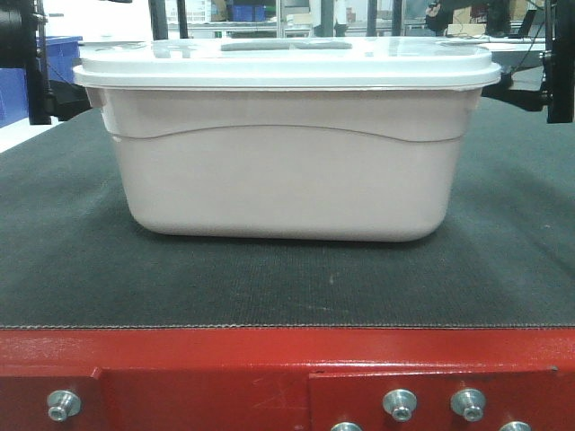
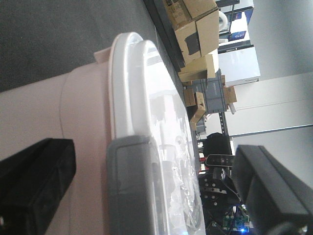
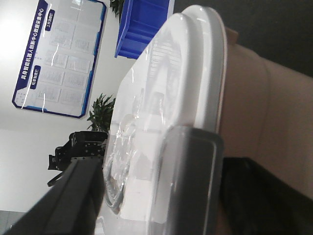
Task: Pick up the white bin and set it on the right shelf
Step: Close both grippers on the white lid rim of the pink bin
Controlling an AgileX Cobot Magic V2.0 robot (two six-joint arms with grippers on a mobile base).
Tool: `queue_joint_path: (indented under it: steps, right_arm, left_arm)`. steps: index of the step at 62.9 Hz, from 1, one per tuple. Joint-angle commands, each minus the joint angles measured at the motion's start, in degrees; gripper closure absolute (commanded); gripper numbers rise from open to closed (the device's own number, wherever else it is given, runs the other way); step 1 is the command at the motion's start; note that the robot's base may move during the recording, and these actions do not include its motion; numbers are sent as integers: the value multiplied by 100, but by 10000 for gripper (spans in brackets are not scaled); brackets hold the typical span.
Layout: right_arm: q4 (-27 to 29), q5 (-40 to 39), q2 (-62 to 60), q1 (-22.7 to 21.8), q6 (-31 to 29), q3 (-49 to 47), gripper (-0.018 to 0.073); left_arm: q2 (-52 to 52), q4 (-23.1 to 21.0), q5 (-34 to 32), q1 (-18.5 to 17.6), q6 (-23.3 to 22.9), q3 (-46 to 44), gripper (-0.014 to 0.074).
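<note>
The white bin (image 1: 287, 175) is a pale pinkish-white tote with a flat white lid. It stands on the dark mat of a red-framed table. My left gripper (image 2: 154, 152) is open at one end of the bin, straddling the lid rim and a grey latch (image 2: 132, 186). One of its fingers (image 2: 36, 186) lies along the bin's side and the other stands off above the lid. My right gripper (image 3: 164, 169) is open at the other end, around the grey latch (image 3: 190, 181) there. The right shelf is out of view.
The table's red front rail (image 1: 287, 377) with bolts runs along the near edge under the dark mat (image 1: 63, 251). Blue bins (image 1: 13, 81) sit at the back left. Cardboard boxes (image 2: 198, 29) and racks stand behind the table. Black arm parts (image 1: 559, 63) flank the bin.
</note>
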Motion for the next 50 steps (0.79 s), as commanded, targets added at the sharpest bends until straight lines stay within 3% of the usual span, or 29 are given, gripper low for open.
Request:
queue_joint_path:
  steps: [1, 12, 28, 36, 50]
  right_arm:
    - [393, 438, -233, 3, -94, -188, 118]
    - [393, 438, -233, 3, -94, -188, 282]
    - [393, 438, -233, 3, -94, -188, 308]
    - [393, 438, -233, 3, -94, -188, 308]
    - [393, 433, -233, 3, -94, -188, 308]
  left_arm:
    - [-281, -439, 862, -40, 52, -183, 50]
    - [-281, -417, 879, -65, 2, -183, 50]
    - [-281, -187, 879, -144, -109, -183, 88]
    - [-281, -187, 879, -144, -109, -183, 204]
    - [-281, -224, 879, -144, -109, -183, 515]
